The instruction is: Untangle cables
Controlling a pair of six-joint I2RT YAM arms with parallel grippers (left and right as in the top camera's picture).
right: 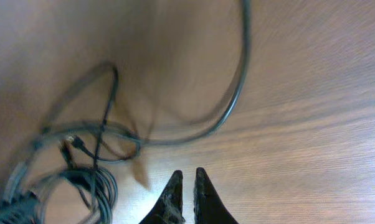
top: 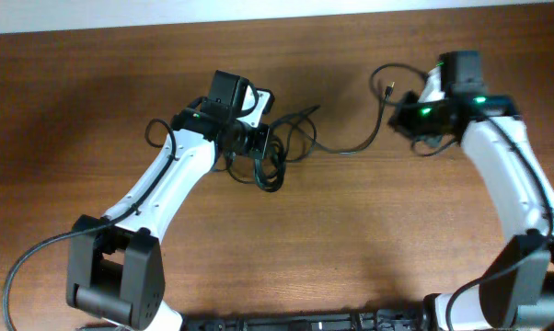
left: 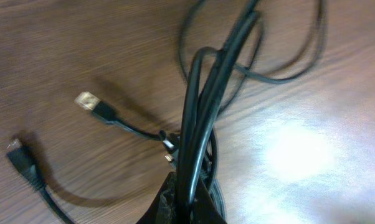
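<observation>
The cables (top: 279, 147) are thin black cords in a loose tangle at the table's middle. My left gripper (top: 259, 152) is shut on a bundle of their strands (left: 197, 124), and its jaws (left: 189, 198) show at the bottom of the left wrist view. Two plug ends (left: 88, 101) (left: 18, 157) lie on the wood to the left of it. One cord (top: 355, 149) runs right from the tangle and curls up to a plug (top: 388, 92) by my right gripper (top: 404, 116). In the right wrist view its jaws (right: 187, 176) are together and empty, with the cord (right: 236, 93) arcing ahead.
The brown wooden table (top: 351, 248) runs to a pale far edge (top: 121, 18). The tangle also shows at the lower left of the right wrist view (right: 81, 180). The thicker arm wiring (top: 38, 253) loops by the left arm's base.
</observation>
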